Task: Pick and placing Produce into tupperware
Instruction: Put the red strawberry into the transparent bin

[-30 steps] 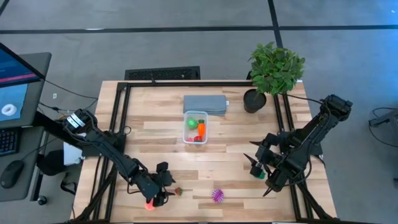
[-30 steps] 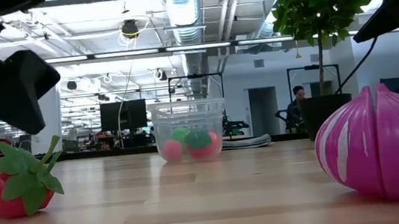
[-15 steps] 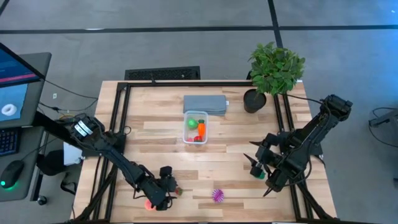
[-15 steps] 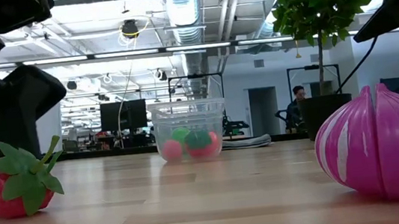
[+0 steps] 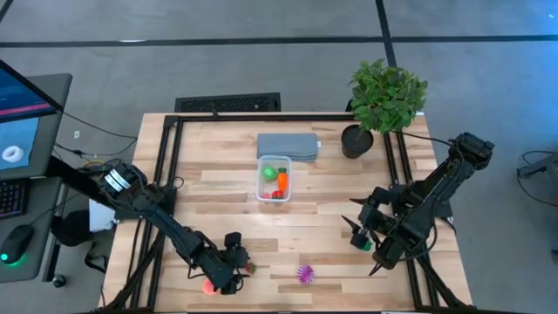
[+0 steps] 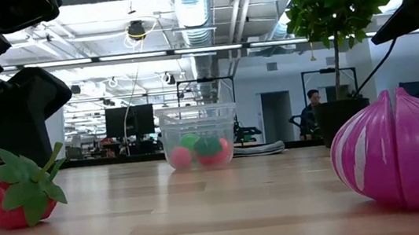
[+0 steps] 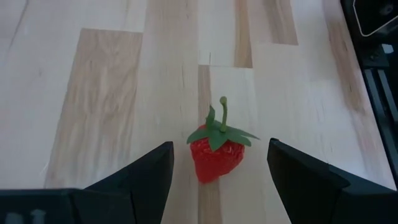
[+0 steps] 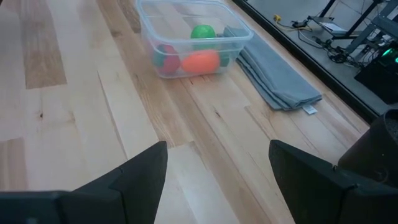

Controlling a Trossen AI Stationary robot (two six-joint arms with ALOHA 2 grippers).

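A red toy strawberry [image 7: 214, 155] with green leaves lies on its side on the wood near the table's near edge [image 6: 15, 199]. My left gripper [image 7: 217, 180] is low over it and open, one finger on either side, touching nothing [image 5: 234, 264]. The clear tub [image 5: 275, 178] stands mid-table with green, orange and red produce inside [image 8: 189, 37]. A purple-pink striped ball [image 5: 305, 274] [image 6: 400, 155] lies right of the strawberry. My right gripper [image 5: 359, 228] hovers open over the table's right side.
A folded grey pad [image 5: 288, 146] lies just beyond the tub. A potted plant [image 5: 384, 96] stands at the far right corner. Dark rails run along the table's left and right edges. Bare wood lies between the tub and the near edge.
My left gripper has moved down and a little toward the table's right, and its open fingers now stand on either side of the strawberry. The strawberry has not moved. My right arm has kept still.
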